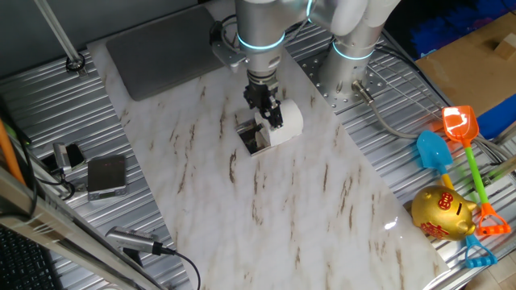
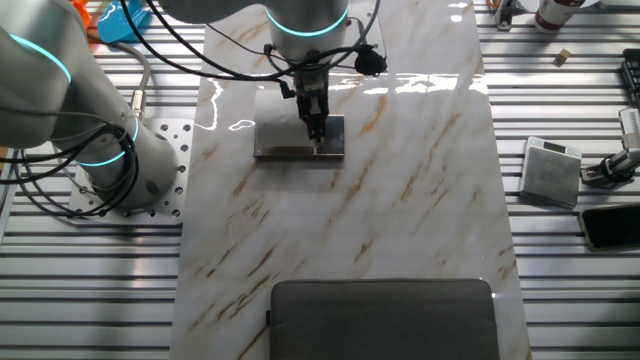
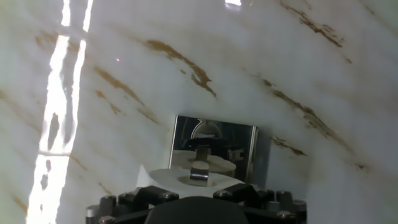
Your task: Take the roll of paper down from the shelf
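From one fixed view I see the white, short, fat roll of paper [image 1: 287,122] lying on its side on the small low shelf of dark glossy surface and shiny metal edges [image 1: 251,139], which sits on the white marble-patterned desk [image 1: 266,209]. The black two-finger pincer [image 1: 268,112] comes down from the silver arm with its glowing cyan ring [image 1: 260,32] and sits against the roll's shelf-side end; its fingers look open, though I cannot confirm this here. A flat grey mat [image 1: 165,48] lies behind the shelf.

From the other fixed view the shelf [image 2: 298,137] shows as a mirror-like rectangle, with the pincer [image 2: 316,130] upright over its middle. The roll is hidden from me here.

In the hand view the roll [image 3: 199,178] fills the lower centre, a pale round end with soft paper texture. The shelf's metal arm [image 3: 199,175] dips into its hollow core, and the pincer is open, not gripping the roll. The shelf [image 3: 214,143] lies just beyond the roll, reflecting it.
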Robot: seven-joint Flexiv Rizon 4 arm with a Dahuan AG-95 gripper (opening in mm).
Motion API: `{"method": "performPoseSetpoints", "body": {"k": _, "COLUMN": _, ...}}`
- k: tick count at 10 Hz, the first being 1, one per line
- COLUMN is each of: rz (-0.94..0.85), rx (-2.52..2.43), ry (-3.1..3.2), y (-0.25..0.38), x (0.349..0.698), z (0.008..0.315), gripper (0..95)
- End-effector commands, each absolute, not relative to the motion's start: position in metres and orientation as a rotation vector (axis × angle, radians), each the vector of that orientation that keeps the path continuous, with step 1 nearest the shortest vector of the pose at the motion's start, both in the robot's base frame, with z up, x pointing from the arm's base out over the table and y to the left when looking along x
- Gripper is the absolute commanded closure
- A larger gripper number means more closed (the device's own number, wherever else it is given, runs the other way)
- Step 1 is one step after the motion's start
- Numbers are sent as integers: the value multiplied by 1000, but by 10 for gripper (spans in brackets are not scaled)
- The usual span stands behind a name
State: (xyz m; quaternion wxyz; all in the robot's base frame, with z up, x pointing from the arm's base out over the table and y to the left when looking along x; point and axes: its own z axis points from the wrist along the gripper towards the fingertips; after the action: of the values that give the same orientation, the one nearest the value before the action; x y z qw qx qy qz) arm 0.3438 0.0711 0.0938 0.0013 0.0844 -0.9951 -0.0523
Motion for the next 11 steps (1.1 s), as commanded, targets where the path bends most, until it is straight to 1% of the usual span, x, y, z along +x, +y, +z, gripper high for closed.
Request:
{"method": "performPoseSetpoints", "body": {"k": 1, "rz": -166, "rx": 270, "ry": -3124, "y": 69, "x": 361, "z": 98, "gripper": 0}}
{"method": "performPoseSetpoints", "body": {"k": 6, "rz": -156, "rx": 326, "ry": -3122, "y": 75, "x": 431, "z": 91, "gripper": 0}}
{"method": "performPoseSetpoints", "body": {"k": 7, "rz": -151, "rx": 344, "ry": -3119, "y": 78, "x": 447, "z": 89, "gripper": 190}}
{"method": "performPoseSetpoints", "body": {"k": 11, "rz": -152, "rx": 353, "ry": -3122, "y": 81, "x": 455, "z": 90, "gripper": 190}}
